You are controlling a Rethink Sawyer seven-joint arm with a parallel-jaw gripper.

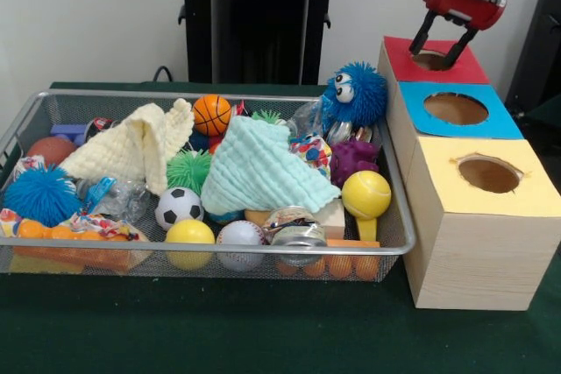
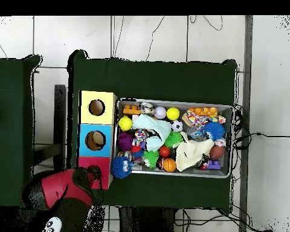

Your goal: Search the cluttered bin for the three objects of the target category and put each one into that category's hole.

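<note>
Pincer sits right over the red-topped hole on the pale wooden box, and I read its two dark fingers as spread wide with nothing between them, tips just at the rim of the cut-out. From there the bin lies off to one side, right beside the boxes, with the yellow-topped hole further along the same row of boxes and away from where I need to go. In the overhead view the arm covers most of the red top, and the bin's nearest corner, the one with the blue spiky ball, is just beside the pincer, so the reach back is short. What I cannot find is a plush animal: no bear and no tiger shows in either view, and I judge any that remain are buried under the pale green cloth, the cream cloth or the balls. The purple plush figure lies near that corner but is not my category. So the coming move, as I judge it, is sideways into the bin to shift a cloth, the green one being the nearer to the pincer.
</note>
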